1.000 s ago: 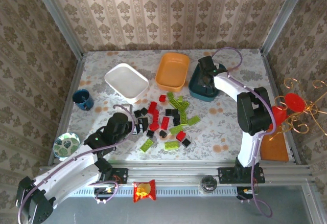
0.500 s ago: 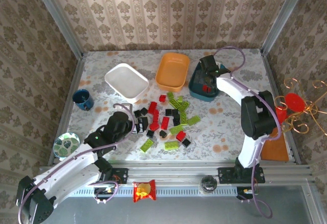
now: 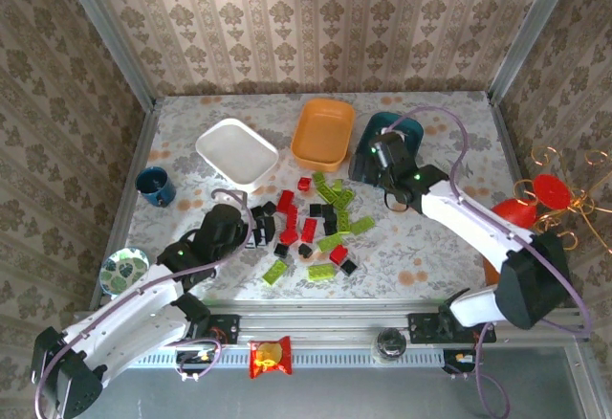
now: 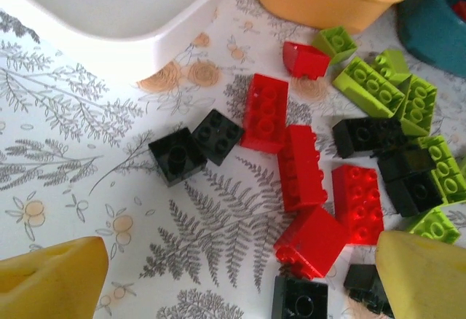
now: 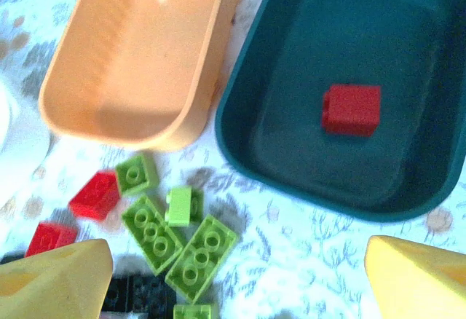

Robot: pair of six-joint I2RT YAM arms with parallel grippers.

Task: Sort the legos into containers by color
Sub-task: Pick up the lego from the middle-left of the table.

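The legos (image 3: 311, 223), red, black and lime green, lie scattered mid-table in front of the white tray (image 3: 237, 151), the orange tray (image 3: 322, 132) and the teal tray (image 3: 406, 124). One red brick (image 5: 352, 108) lies inside the teal tray (image 5: 291, 177). My right gripper (image 5: 233, 282) hangs open over the green bricks (image 5: 200, 257), just in front of the teal and orange trays (image 5: 124, 126). My left gripper (image 4: 240, 290) stands open low over the pile's left side, with red bricks (image 4: 300, 166) and black bricks (image 4: 178, 155) ahead of its fingers (image 4: 51, 282). Neither holds anything.
A dark blue cup (image 3: 155, 186) and a patterned bowl (image 3: 124, 271) stand at the left edge. A snack packet (image 3: 270, 357) lies on the front rail. A wire stand with red discs (image 3: 550, 194) is at the right. Metal posts frame the table.
My right gripper opened over the teal tray, left the red brick in it and drew back toward the pile. My left gripper shifted only slightly.
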